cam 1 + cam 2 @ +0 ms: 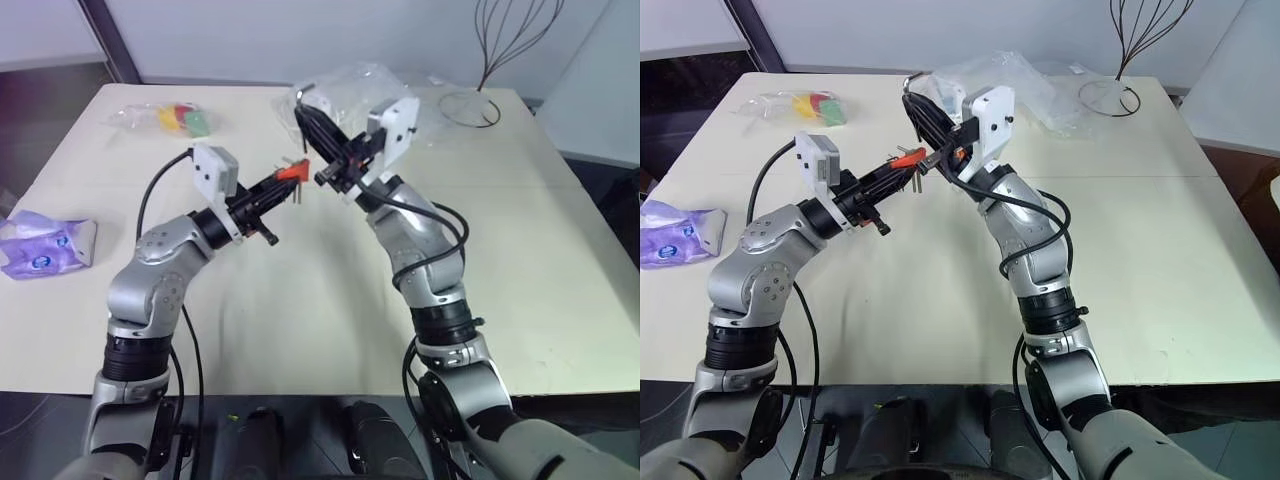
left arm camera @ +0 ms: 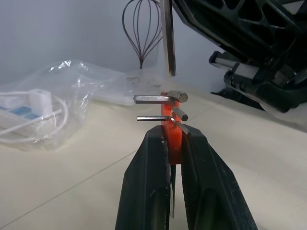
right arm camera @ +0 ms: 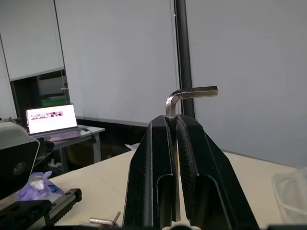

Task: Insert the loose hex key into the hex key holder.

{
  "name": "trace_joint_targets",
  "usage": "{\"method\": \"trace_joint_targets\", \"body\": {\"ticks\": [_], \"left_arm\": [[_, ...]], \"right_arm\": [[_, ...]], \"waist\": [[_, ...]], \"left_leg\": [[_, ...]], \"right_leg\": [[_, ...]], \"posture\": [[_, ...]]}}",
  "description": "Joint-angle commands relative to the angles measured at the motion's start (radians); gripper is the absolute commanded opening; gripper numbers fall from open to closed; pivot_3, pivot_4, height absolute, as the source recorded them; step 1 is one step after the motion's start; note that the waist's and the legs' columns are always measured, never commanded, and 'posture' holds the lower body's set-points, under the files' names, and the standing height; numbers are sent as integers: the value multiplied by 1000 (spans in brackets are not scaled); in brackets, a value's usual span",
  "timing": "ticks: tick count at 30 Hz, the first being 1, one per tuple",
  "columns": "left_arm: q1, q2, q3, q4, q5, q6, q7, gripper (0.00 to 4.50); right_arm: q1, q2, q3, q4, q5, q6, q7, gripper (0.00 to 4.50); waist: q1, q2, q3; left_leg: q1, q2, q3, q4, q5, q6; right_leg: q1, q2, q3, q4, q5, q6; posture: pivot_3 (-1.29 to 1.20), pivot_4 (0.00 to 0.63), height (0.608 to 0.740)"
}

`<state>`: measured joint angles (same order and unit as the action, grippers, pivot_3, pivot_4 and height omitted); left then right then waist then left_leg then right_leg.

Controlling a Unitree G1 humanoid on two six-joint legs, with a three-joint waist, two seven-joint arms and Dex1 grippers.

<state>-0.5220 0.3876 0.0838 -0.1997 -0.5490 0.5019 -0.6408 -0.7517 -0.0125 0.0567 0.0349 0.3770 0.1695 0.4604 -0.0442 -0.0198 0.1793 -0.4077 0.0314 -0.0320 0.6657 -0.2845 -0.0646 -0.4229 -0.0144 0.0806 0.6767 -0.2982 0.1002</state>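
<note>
My left gripper (image 2: 172,136) is shut on the orange-red hex key holder (image 2: 171,127) and holds it up over the table (image 1: 300,300). A few short metal keys stick out of the holder's top. The right gripper (image 3: 173,120) is shut on the loose hex key (image 3: 184,95), an L-shaped silver rod whose bent end pokes out past the fingertips. In the left wrist view the loose hex key (image 2: 168,38) hangs straight down, its end just above the holder and apart from it. Both grippers meet above the table's middle, the holder (image 1: 291,172) beside the right gripper's black fingers (image 1: 322,135).
On the table's far side lie a clear bag of coloured pieces (image 1: 182,118), a crumpled clear bag with a white cable (image 1: 350,82) and a wire stand (image 1: 488,70). A purple tissue pack (image 1: 45,245) sits at the left edge.
</note>
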Motion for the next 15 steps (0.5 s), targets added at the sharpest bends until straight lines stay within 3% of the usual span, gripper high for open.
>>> {"method": "trace_joint_targets", "body": {"ticks": [1,15], "left_arm": [[-12,-3,5,-41,-9,-11,6,0],[-15,-5,7,-49,-27,-4,12,0]], "right_arm": [[-1,12,5,-42,3,-9,2,23],[3,16,3,-21,-4,-22,3,23]], "waist": [[0,0,0],[0,0,0]], "left_leg": [[0,0,0,0,0,0],[0,0,0,0,0,0]], "right_leg": [[0,0,0,0,0,0],[-1,0,0,2,0,0]], "posture": [[0,150,740],[0,150,740]]}}
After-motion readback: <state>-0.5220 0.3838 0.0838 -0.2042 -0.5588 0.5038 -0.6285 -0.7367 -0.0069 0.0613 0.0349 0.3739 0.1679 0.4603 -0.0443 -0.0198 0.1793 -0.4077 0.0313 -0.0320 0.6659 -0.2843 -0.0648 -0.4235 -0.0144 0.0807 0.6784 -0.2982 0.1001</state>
